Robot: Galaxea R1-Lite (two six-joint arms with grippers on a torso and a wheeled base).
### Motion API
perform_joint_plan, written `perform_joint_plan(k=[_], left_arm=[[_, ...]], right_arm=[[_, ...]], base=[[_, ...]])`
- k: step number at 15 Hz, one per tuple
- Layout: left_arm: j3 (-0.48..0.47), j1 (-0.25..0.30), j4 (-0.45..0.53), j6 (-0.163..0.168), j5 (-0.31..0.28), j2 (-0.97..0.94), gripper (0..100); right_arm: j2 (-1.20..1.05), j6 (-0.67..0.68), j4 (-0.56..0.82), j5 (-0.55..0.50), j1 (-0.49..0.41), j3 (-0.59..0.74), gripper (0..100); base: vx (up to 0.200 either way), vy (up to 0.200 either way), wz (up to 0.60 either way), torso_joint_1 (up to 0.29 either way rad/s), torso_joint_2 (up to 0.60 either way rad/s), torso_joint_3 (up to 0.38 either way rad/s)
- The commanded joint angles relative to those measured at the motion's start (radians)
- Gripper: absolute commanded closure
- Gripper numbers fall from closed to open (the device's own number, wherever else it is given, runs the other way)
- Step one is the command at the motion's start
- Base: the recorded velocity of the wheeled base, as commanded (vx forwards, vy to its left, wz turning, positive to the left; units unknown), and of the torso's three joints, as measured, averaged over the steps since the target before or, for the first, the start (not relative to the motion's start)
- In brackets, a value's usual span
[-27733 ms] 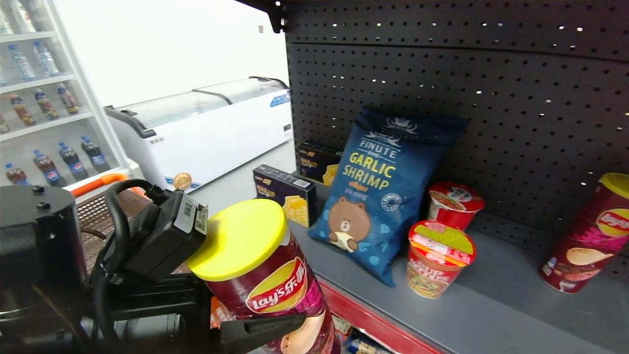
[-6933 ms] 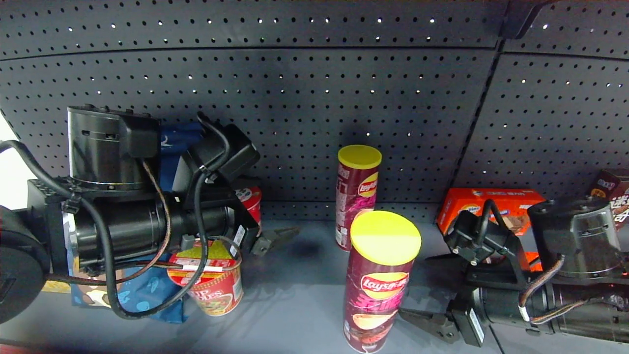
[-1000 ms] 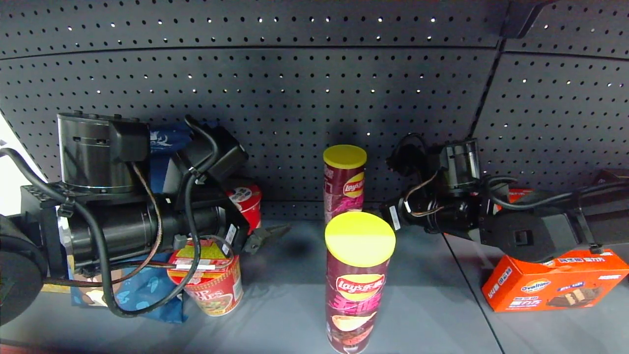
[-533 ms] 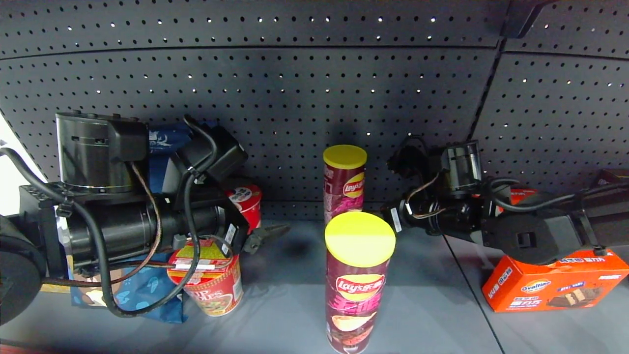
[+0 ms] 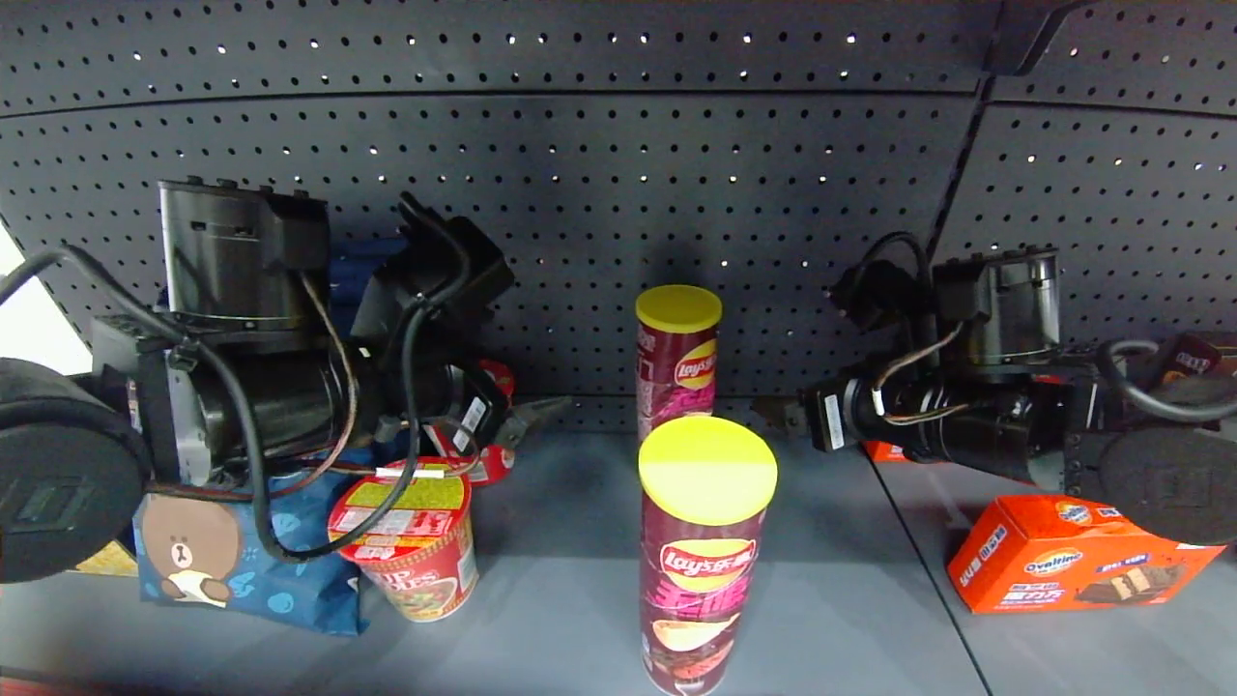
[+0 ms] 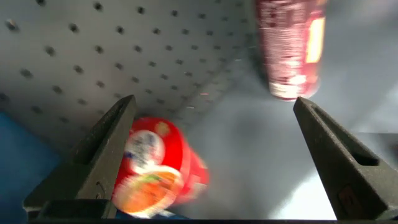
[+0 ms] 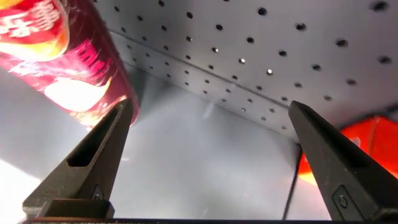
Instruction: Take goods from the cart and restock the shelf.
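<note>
On the grey shelf [image 5: 541,599], a front chip can [image 5: 704,551] stands upright, yellow lid shut, contents hidden; a rear chip can [image 5: 676,358] stands at its 12 o'clock. A sealed noodle cup [image 5: 411,536] sits at 9 o'clock. Both empty, the left gripper [image 6: 214,104] and right gripper [image 7: 209,107] gape wide either side of the rear chip can, seemingly apart from it.

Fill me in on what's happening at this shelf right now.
A two-armed robot is restocking a store shelf. The front chip can stands upright in the middle, directly ahead of the rear chip can. Neither is held. The left gripper is open and empty near the noodle cups. The right gripper is open and empty just right of the rear chip can, with an orange box lying farther right.
</note>
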Motion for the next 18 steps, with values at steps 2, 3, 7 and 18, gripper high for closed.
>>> perform_joint_plan(k=[2,3,7,18], left_arm=[[-0.061,0.000,0.000,0.061,0.033,0.082,0],[-0.085,-0.001,-0.001,0.087,0.037,0.106,0],[-0.128,-0.004,-0.008,0.127,0.097,0.168,0],[-0.245,-0.055,-0.011,0.142,0.174,0.315,0]], right_arm=[[-0.044,0.003,-0.003,0.000,-0.014,0.019,0],[-0.047,0.003,-0.001,0.000,-0.017,0.020,0],[-0.058,0.003,-0.001,0.005,-0.038,0.030,0],[-0.064,0.003,-0.001,0.005,-0.064,0.030,0]], base=[[0.000,0.000,0.00,0.000,0.00,0.000],[0.000,0.000,0.00,0.000,0.00,0.000],[0.000,0.000,0.00,0.000,0.00,0.000],[0.000,0.000,0.00,0.000,0.00,0.000]])
